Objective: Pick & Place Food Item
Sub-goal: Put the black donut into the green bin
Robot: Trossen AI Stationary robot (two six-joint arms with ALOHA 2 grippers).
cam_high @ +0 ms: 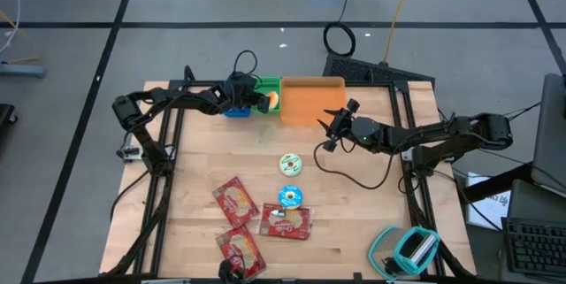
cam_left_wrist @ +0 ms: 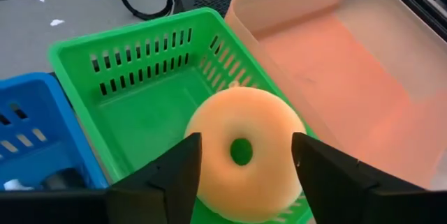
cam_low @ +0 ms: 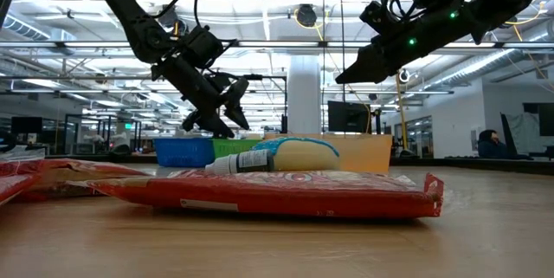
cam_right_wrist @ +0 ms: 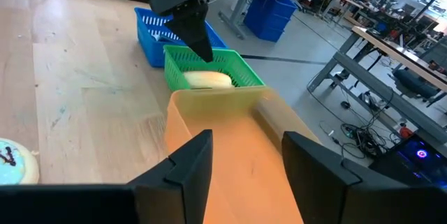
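Your left gripper [cam_left_wrist: 241, 175] hovers over the green basket [cam_high: 266, 85] at the far edge of the table [cam_high: 354, 231], its fingers [cam_left_wrist: 171, 175] spread to either side of the pale orange donut [cam_left_wrist: 242, 153]. The left wrist view shows both fingertips overlapping the donut's edges, but the jaws stand open and grip nothing. The donut sits in the green basket, leaning against its right wall, next to the orange bin [cam_high: 311, 100]. A blue basket [cam_high: 235, 110] stands just left of the green one.

Your right gripper [cam_right_wrist: 241, 161] hangs above the right part of the orange bin, fingers parted with nothing between them.

On the near half of the table you have a green-iced donut [cam_high: 291, 165] and a blue-iced donut [cam_high: 290, 197] near the middle, and three red snack packets [cam_high: 238, 202] lying flat around them. A teal tape dispenser [cam_high: 414, 247] rests at the near right corner.
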